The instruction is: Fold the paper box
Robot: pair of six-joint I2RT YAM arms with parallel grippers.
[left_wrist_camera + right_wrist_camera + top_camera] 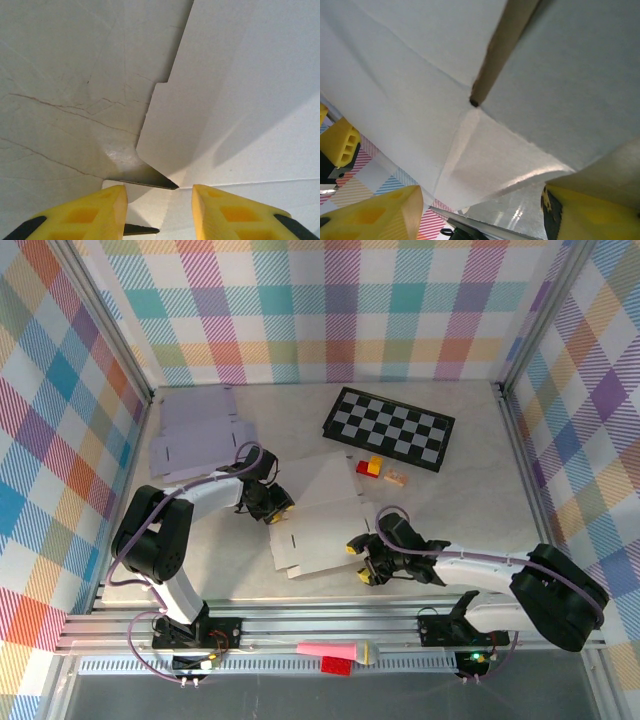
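yellow fingers [375,215] of the right gripper [480,195] sit closest, spread wide with a lifted panel of the paper box [315,510] hanging over the gap; nothing is pinched. the box lies partly flat at mid-table, between the 2 arms, close to the checkerboard [390,428] and the little coloured blocks [375,467] on the far side. the left gripper [268,502] is at the box's left edge, jaws apart and straddling the raised corner of a flap without clamping it.

my guess is that a side wall is being raised. to do it well, the right gripper should bite the near-right panel close to its crease (not out at the floppy rim). the left should press the sheet down as an anchor so the fold follows the scored line. go slowly, or the whole box may skid toward the blocks.
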